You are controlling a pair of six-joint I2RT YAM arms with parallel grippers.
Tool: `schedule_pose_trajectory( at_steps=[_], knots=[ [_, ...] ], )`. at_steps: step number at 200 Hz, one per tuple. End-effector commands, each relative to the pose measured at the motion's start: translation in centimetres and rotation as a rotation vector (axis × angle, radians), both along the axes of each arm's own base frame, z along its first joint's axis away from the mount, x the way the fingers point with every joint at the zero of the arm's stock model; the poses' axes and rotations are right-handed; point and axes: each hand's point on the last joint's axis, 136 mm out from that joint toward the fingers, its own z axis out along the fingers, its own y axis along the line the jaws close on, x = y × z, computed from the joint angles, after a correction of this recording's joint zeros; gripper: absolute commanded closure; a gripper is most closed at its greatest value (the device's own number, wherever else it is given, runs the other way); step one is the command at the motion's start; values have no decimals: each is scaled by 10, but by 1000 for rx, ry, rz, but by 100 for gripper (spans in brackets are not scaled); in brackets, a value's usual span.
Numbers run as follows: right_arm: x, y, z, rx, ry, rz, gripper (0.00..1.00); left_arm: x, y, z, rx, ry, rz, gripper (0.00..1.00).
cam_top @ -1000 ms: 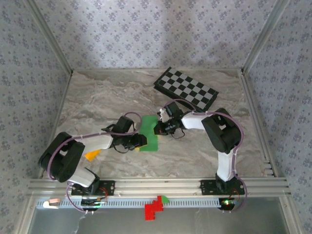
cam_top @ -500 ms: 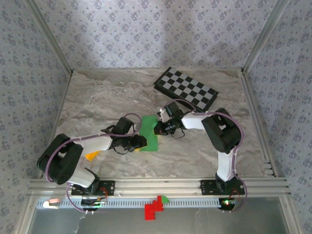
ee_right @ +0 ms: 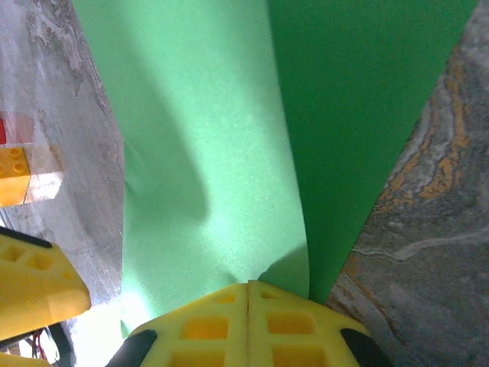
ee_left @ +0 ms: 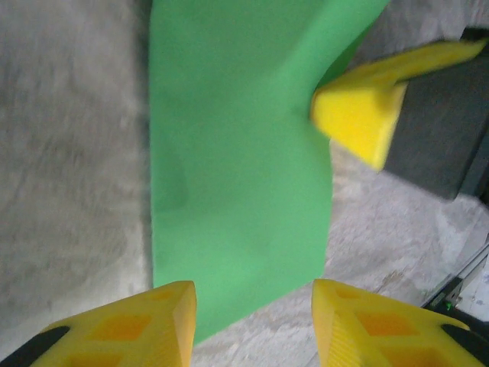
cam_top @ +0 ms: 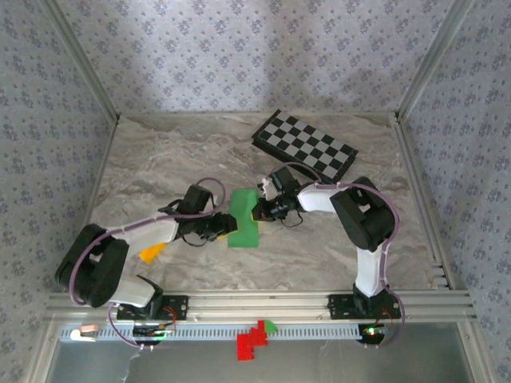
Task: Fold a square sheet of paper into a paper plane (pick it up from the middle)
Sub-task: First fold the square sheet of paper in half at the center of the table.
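The square sheet of paper (cam_top: 243, 219), bright green, lies mid-table, folded over into a long strip with a lighter upper layer (ee_right: 206, 153) over a darker one (ee_right: 367, 99). My right gripper (cam_top: 258, 210) is shut on its right edge, its fingers (ee_right: 248, 321) pressed together on the paper, which rises slightly there (ee_left: 306, 92). My left gripper (cam_top: 227, 227) stands open at the strip's left side. Its yellow fingertips (ee_left: 130, 329) straddle the paper's near end (ee_left: 237, 229) without touching it. A paper plane is out of view.
A black-and-white checkerboard (cam_top: 305, 145) lies at the back right. A small orange block (cam_top: 150, 253) sits beside the left arm. Red blocks (cam_top: 254, 339) and a tiny green piece (cam_top: 270, 325) rest on the front rail. Metal frame posts bound the table.
The left arm has stretched forward, carrying its gripper a little back and left along the paper's left edge. The right gripper has held still on the paper.
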Motion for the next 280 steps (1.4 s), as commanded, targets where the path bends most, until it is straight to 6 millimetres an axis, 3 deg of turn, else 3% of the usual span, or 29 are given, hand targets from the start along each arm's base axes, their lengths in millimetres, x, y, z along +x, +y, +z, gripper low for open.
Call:
schedule_pose_trajectory(
  at_steps=[1, 62, 88, 111, 160, 246, 280],
  knots=[
    [-26, -47, -66, -252, 123, -58, 100, 31, -11, 11, -15, -67, -24, 56],
    [-29, -50, -68, -258, 136, -58, 100, 88, -10, -8, 0, -64, -2, 57],
    [-30, -52, -69, -264, 138, -58, 100, 95, -5, -15, 3, -47, 4, 57],
    [-30, -54, -69, -266, 141, -62, 100, 100, -5, -1, -18, -74, 10, 56],
    [-28, -53, -65, -263, 134, -63, 100, 103, -26, 23, -97, -116, -35, 55],
    [-28, -57, -68, -270, 139, -69, 100, 132, -12, -14, -23, -71, -12, 54],
    [-29, -58, -68, -275, 139, -67, 100, 140, -3, 4, -26, -112, 14, 54]
  ],
)
